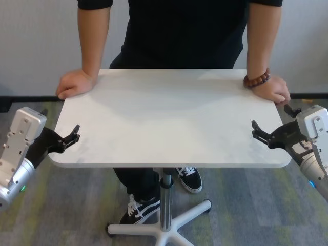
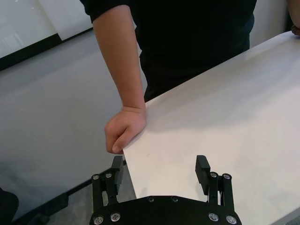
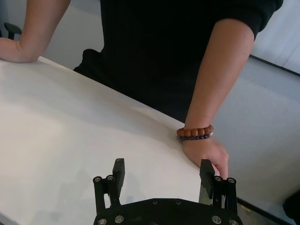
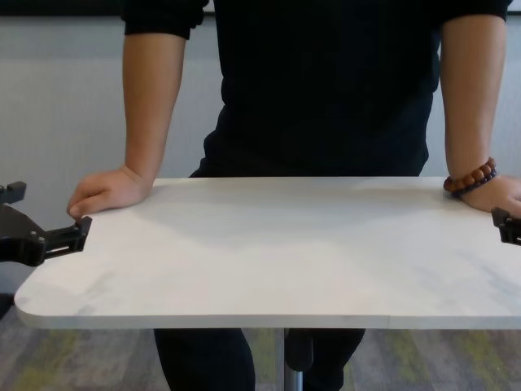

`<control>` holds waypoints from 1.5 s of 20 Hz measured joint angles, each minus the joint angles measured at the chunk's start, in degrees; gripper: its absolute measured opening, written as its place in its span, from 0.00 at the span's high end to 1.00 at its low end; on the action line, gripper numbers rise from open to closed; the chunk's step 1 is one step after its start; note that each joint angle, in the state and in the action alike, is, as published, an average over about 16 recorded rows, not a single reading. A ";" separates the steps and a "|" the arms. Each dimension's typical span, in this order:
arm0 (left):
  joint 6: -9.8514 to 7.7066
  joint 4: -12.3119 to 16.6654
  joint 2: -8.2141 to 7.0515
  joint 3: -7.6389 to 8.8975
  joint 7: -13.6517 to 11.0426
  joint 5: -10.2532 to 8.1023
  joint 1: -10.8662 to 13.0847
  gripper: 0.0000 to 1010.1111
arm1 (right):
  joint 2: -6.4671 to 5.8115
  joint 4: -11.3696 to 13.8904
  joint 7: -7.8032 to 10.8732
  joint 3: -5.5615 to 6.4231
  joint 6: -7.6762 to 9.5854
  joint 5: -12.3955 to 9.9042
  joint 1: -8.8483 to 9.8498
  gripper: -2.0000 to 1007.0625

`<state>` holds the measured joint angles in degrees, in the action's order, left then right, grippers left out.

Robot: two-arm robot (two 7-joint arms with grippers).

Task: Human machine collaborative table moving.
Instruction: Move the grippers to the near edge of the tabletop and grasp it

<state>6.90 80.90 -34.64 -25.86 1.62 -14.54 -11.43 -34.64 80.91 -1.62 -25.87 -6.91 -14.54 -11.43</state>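
From the head view I see the table [image 1: 169, 123] lying with its long axis across me, the person [image 1: 179, 31] gripping both far corners. My left gripper [image 1: 72, 136] and right gripper [image 1: 260, 132] sit at the short edges, jaws apart. In the left wrist view the fingers [image 2: 202, 168] straddle the table edge. The right wrist view shows the same beside the bracelet [image 3: 194, 133]. The chest view shows the top level.

The human [image 4: 321, 90] grips both far corners of the table [image 4: 277, 252]; left gripper [image 4: 77, 235] at its left edge, near one hand [image 4: 106, 189]
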 joint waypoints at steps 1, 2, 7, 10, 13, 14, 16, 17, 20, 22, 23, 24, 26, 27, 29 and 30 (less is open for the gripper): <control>0.00 0.00 0.00 0.00 0.00 0.00 0.00 0.01 | 0.00 0.00 0.00 0.00 0.00 0.00 0.00 0.00; 0.00 0.00 0.00 0.00 0.00 0.00 0.00 0.01 | 0.00 0.00 0.00 0.00 0.00 0.00 0.00 0.00; 0.00 0.00 0.00 0.00 0.00 0.00 0.00 0.01 | 0.00 0.00 0.00 0.00 0.00 0.00 0.00 0.00; 0.00 0.00 0.00 0.00 0.00 0.00 0.00 0.01 | 0.00 0.00 0.00 0.00 0.00 0.00 0.00 0.00; 0.00 0.00 0.00 0.00 0.00 0.00 0.00 0.01 | 0.00 0.00 0.00 0.00 0.00 0.00 0.00 0.00; 0.00 0.00 0.00 0.00 0.00 0.00 0.00 0.01 | 0.00 0.00 0.00 0.00 0.00 0.00 0.00 0.00; 0.00 0.00 0.00 0.00 0.00 0.00 0.00 0.01 | 0.00 0.00 0.00 0.00 0.00 0.00 0.00 0.00; 0.00 0.00 0.00 0.00 0.00 0.00 0.00 0.01 | 0.00 0.00 0.00 0.00 0.00 0.00 0.00 0.00; 0.00 0.00 0.00 0.00 0.00 0.00 0.00 0.01 | 0.00 0.00 0.00 0.00 0.00 0.00 0.00 0.00; 0.00 0.00 0.00 0.00 0.00 0.00 0.00 0.01 | 0.00 0.00 0.00 0.00 0.00 0.00 0.00 0.00; 0.00 0.00 0.00 0.00 0.00 0.00 0.00 0.01 | 0.00 0.00 0.00 0.00 0.00 0.00 0.00 0.00; 0.00 0.00 0.00 0.00 0.00 0.00 0.00 0.01 | 0.00 0.00 0.00 0.00 0.00 0.00 0.00 0.00; 0.00 0.00 0.00 0.00 0.00 0.00 0.00 0.01 | 0.00 0.00 0.00 0.00 0.00 0.00 0.00 0.00; 0.00 0.00 0.00 0.00 0.00 0.00 0.00 0.01 | 0.00 0.00 0.00 0.00 0.00 0.00 0.00 0.00; 0.00 0.00 0.00 0.00 0.00 0.00 0.00 0.01 | 0.00 0.00 0.00 0.00 0.00 0.00 0.00 0.00; 0.00 0.00 0.00 0.00 0.00 0.00 0.00 0.01 | 0.00 0.00 0.00 0.00 0.00 0.00 0.00 0.00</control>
<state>6.90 80.90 -34.64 -25.86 1.62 -14.54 -11.43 -34.64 80.91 -1.62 -25.87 -6.91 -14.54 -11.43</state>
